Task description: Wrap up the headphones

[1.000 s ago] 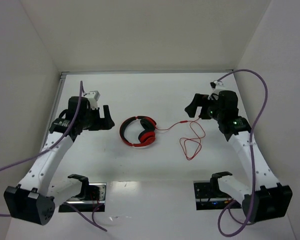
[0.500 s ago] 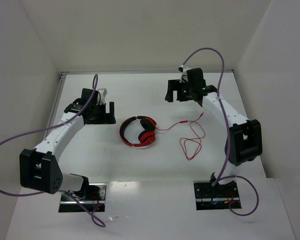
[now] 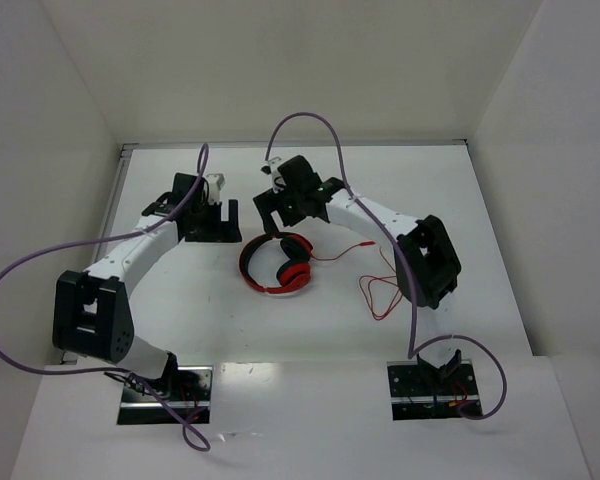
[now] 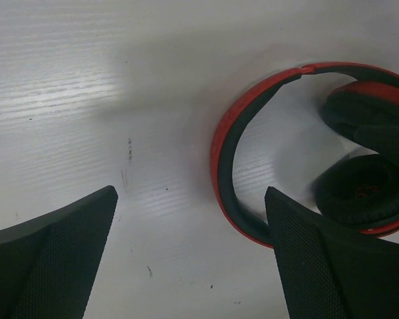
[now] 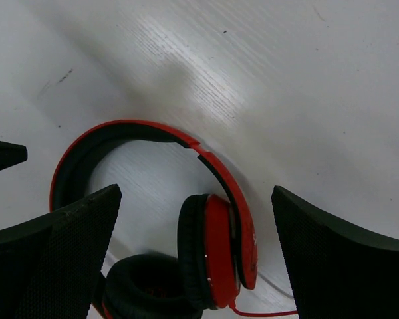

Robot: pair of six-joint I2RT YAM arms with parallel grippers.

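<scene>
The headphones [image 3: 296, 270] lie flat on the white counter [image 3: 180, 300], near its middle and a little toward the left edge. The cups are folded in together on the right of the headband arc. Their thin red cable [image 3: 377, 318] trails off toward the right edge and ends in a loose tangle of loops, partly crossed by the right arm in the top view.

The left gripper [image 3: 212, 228] sits on the left-edge side of the headphones, close to them. Its jaws are spread wide and hold nothing. From its wrist camera the red-and-black headband [image 4: 221, 166] curves through the gap close beside the right-hand finger [image 4: 332, 266], with the ear cups beyond that finger and bare counter filling the rest. Finger and band do not touch.

The right gripper [image 3: 280, 208] hangs over the far-edge side of the headphones, its arm reaching across from the right. Its jaws are also wide apart and empty. In the wrist view the headband and one red cup [image 5: 219, 246] show between the two fingers, the other cup's black pad at the bottom edge.
</scene>
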